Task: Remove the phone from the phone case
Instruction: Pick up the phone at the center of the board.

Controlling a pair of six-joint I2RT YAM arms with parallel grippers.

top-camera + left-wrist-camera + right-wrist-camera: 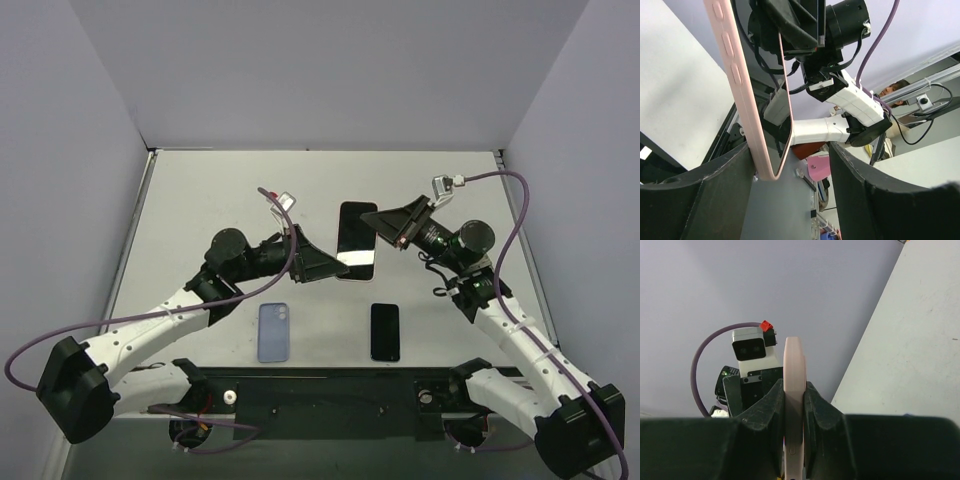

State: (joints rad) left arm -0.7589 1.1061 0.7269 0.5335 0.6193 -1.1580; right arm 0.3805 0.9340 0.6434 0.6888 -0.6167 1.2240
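Note:
A phone in a pink case (356, 240) is held off the table between my two grippers, screen up in the top view. My right gripper (388, 226) is shut on the case's right edge; in the right wrist view the fingers (771, 410) clamp the thin pink edge (793, 370) from both sides. My left gripper (328, 264) is at the case's lower left corner. In the left wrist view its jaws stand wide apart, and the pink case (740, 85) runs down beside the left finger (705, 200), its corner inside the gap.
A light blue phone or case (273, 332) and a black phone (385, 332) lie flat on the table near the front. The black base rail (330, 395) runs along the near edge. Grey walls enclose the table.

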